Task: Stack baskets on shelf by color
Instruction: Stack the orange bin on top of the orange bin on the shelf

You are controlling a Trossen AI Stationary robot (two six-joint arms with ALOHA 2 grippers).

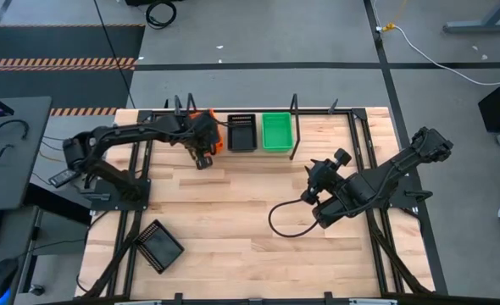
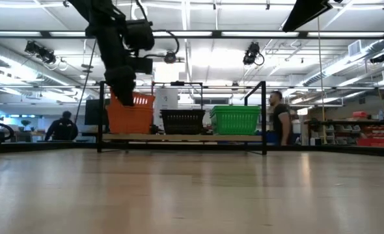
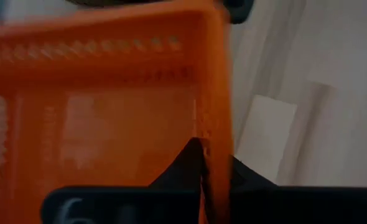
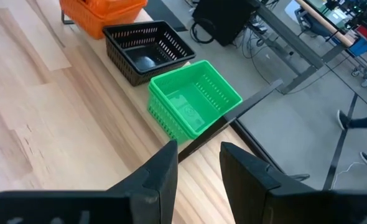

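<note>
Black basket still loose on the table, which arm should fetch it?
Left, probably. The loose black basket lies on the table's left side, near the left arm's base. But the left gripper holds an orange basket at the shelf; the right gripper is open, farther off.

Right gripper (image 4: 197, 163) hung over the wooden tabletop (image 4: 59, 137), its two dark fingers (image 4: 162, 171) parted. Beyond them the green basket (image 4: 193, 99), black basket (image 4: 147, 50) and orange basket (image 4: 102, 14) stood in one row (green nearest), beside a thin black post (image 4: 233, 118).
</note>
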